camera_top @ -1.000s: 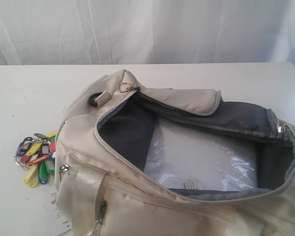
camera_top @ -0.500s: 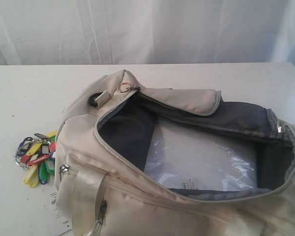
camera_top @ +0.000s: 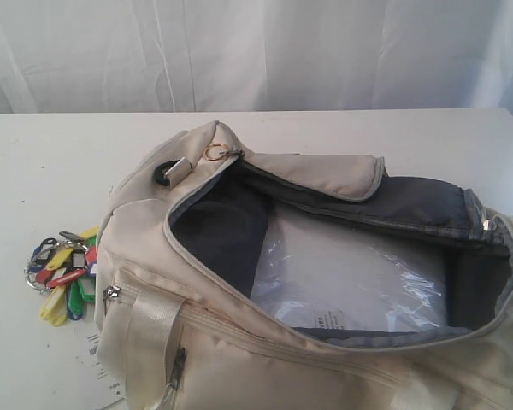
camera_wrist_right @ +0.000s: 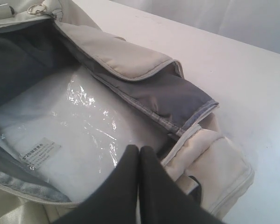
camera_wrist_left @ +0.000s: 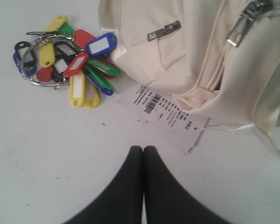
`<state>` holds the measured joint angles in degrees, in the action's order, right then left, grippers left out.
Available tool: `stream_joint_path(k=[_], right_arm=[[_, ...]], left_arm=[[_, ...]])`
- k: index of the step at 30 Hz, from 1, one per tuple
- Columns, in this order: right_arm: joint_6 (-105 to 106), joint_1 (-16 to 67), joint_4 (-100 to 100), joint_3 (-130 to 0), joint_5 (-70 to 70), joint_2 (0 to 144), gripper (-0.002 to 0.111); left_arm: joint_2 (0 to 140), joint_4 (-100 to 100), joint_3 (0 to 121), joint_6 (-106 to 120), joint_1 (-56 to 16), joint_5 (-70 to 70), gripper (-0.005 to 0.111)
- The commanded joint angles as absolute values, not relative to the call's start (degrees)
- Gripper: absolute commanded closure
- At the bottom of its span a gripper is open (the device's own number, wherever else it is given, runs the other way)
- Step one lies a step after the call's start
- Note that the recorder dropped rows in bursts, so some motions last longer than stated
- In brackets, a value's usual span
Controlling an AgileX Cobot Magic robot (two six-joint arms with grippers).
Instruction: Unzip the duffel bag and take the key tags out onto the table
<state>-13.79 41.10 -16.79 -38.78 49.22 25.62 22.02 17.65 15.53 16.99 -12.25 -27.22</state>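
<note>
Key tags [camera_top: 61, 273], a bunch of red, yellow, green and blue plastic tabs on metal rings, rest unmoved on the plain white table [camera_top: 43, 162] just beside the unzipped cream fabric duffel bag [camera_top: 325, 175], with the black left gripper [camera_wrist_left: 143, 149] and right gripper [camera_wrist_right: 139, 148] both closed on nothing, which indicates that the task is probably complete.

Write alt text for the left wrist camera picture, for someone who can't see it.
A bunch of coloured key tags lies on the white table beside the cream duffel bag. A barcode label lies by the bag, near the shut, empty left pincer.

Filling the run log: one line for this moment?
bag unzipped | key tags on table | left tool shut | right tool shut
</note>
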Motion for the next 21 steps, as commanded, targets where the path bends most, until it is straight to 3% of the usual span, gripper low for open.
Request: stream_joint_path(k=[1,7,9,21], right_arm=[[-13.96,41.07,-17.19,-38.62,48.54,25.41,0.108],[-13.96,41.07,-17.19,-38.62,48.54,25.41,0.108],[-13.96,41.07,-17.08,-38.62,48.65,25.41,0.108],[-13.96,41.07,-17.20,-38.62,48.41,25.41,0.108]], left_arm=[[18.78,18.67,10.47,16.69,-7.18,-20.80,0.107],[9.88,18.67,0.00,16.69,-2.76,0.92,0.107],[7.32,18.56,0.00,16.69,-1.74,-5.45,0.107],[0.00,18.38,0.00,16.69,-0.11,-6.49,0.107]])
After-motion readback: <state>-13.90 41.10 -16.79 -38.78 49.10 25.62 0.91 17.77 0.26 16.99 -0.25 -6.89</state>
